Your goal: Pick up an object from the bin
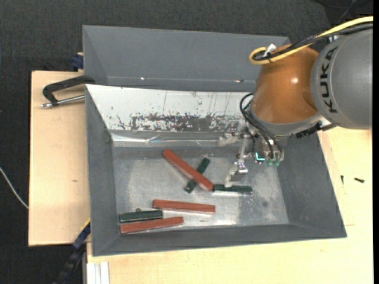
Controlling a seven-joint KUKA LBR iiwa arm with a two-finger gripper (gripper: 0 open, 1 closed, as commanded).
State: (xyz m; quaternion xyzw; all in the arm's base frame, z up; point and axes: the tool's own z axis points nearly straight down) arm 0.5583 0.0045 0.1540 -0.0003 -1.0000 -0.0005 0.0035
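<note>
The end effector [238,170] hangs over a dark green stick [232,189] lying right of middle in the bin [98,176]. Its opening (wide or narrow) cannot be told.

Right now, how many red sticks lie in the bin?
3: a slanted stick mid-bin, a flat stick below it, a front stick by the near wall. The arm may hide more at the right.
</note>
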